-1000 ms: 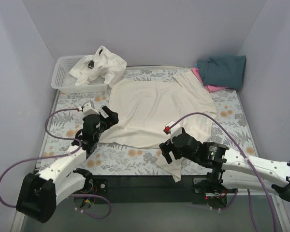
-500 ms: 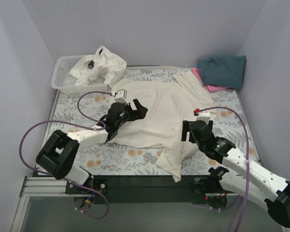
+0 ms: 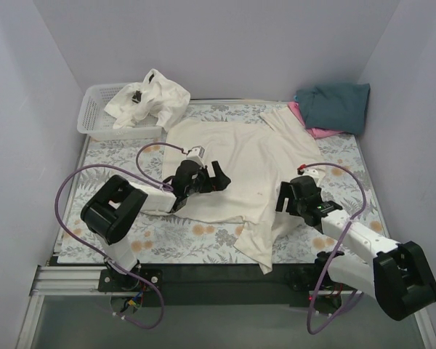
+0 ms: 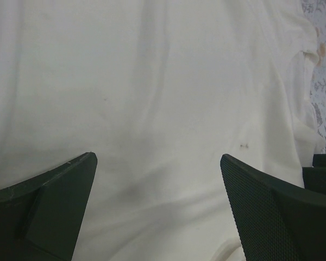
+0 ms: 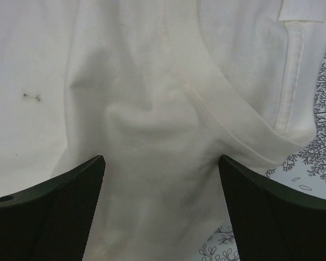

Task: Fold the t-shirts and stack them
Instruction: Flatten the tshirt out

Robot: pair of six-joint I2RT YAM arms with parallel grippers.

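- Cream t-shirt (image 3: 236, 163) lies spread open in the centre of the top view, on the floral table cover (image 3: 109, 156). A narrow part of it trails towards the lower centre of the frame.
- Left gripper (image 3: 219, 177) sits left of centre, over the shirt's left half and near its lower edge. The jaws are released and stand wide apart.
- Left wrist view: cream cloth fills the frame. The two dark fingers (image 4: 49, 212) are in the lower corners, with smooth fabric and nothing else between them. Nothing is grasped.
- Right gripper (image 3: 282, 198) sits right of centre, at the shirt's lower right edge. It is also released, with the jaws spread.
- Right wrist view: a soft ridge of cloth and a stitched hem run between the fingers (image 5: 277, 212). Neither pad pinches the cloth. Table pattern shows at the right edge of the frame.
- A small dark speck (image 5: 30, 97) marks the fabric at the left of the right wrist view.
- Teal t-shirt (image 3: 334, 105) sits folded in the upper right corner of the top view, on top of a pink t-shirt (image 3: 318, 132). Both are well apart from the grippers.
- More cream tees (image 3: 149, 98) are heaped in the white basket (image 3: 93, 109) at upper left, away from both grippers.
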